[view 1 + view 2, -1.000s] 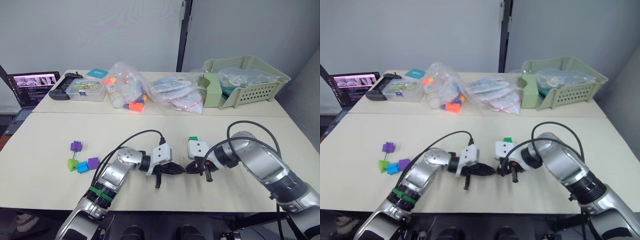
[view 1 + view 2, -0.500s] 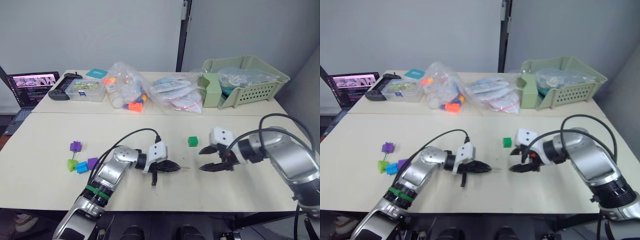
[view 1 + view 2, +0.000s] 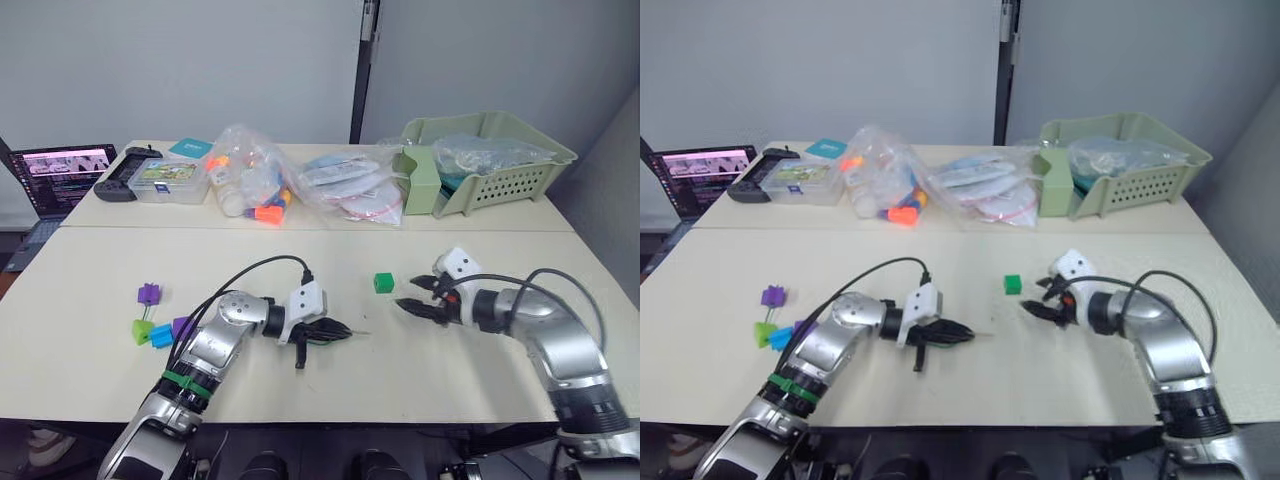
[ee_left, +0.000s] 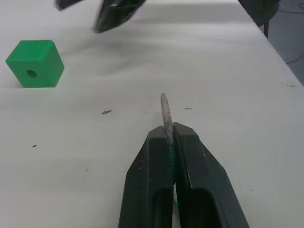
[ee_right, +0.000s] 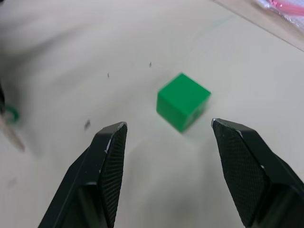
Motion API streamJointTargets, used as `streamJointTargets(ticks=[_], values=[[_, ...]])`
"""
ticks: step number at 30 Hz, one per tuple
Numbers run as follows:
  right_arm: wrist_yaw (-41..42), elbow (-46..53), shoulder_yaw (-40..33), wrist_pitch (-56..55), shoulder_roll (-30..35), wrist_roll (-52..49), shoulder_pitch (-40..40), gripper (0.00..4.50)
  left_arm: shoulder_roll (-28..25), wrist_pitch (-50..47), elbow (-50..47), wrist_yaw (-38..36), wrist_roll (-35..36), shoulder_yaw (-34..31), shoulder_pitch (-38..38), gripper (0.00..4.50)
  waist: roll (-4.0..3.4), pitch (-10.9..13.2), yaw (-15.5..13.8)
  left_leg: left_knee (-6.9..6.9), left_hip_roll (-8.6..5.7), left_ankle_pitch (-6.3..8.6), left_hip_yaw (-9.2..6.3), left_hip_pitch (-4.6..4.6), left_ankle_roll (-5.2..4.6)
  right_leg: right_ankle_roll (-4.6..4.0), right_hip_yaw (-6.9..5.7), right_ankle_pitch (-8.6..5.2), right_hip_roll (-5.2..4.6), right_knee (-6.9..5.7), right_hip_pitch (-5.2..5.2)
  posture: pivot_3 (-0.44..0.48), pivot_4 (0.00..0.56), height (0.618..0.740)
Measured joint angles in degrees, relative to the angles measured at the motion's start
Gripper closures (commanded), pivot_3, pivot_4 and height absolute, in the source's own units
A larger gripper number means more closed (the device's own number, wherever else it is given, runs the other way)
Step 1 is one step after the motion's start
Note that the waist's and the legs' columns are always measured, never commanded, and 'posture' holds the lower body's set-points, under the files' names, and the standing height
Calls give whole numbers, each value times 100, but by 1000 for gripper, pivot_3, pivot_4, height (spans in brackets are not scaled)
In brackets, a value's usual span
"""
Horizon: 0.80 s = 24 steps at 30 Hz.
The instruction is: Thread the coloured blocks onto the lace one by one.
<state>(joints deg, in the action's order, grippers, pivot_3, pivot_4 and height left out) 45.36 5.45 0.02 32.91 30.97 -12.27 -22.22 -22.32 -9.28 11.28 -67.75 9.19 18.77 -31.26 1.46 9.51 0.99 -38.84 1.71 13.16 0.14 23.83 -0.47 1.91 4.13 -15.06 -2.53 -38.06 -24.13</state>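
the left tool (image 4: 169, 142) is closed on the lace (image 4: 165, 115), its tip free. the right tool (image 5: 164, 137) is part open, empty, the dark green block (image 5: 183, 101) at 12 o'clock on the tabletop (image 3: 300, 390).

Arms: silver-grey metal segments, rounded joints | left arm (image 3: 215, 350): green band near the forearm | wrists: white boxy camera housings | cables: thick black, looped from each wrist back along the arm | right arm (image 3: 555, 350): black ring joint low on the forearm | fingers: black, tapered, textured pads
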Motion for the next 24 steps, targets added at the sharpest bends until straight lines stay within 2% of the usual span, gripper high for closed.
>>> streamJointTargets(ticks=[13, 18, 24], values=[[-1649, 151, -70, -218, -1270, 55, 39, 1508, -35, -234, -294, 30, 23, -32, 43, 4500, -2, -1, -15, 0, -2, -1, 0, 1, 1, 0, 3, 0, -2, 1, 0, 0, 150, 737], [-2108, 323, -215, -82, -1490, -17, 88, 34, -43, -244, -295, 17, 23, -32, 43, 4500, -2, -1, -23, -1, -4, -1, 0, 1, 1, 0, 3, 0, -3, 2, 2, 0, 150, 737], [-2508, 291, -99, -96, -1568, 204, 130, 34, -51, -256, -295, 1, 22, -31, 43, 4500, -3, -1, -2, 2, -1, -1, 0, 1, 1, 0, 3, 0, 0, 2, -1, 0, 150, 737]])
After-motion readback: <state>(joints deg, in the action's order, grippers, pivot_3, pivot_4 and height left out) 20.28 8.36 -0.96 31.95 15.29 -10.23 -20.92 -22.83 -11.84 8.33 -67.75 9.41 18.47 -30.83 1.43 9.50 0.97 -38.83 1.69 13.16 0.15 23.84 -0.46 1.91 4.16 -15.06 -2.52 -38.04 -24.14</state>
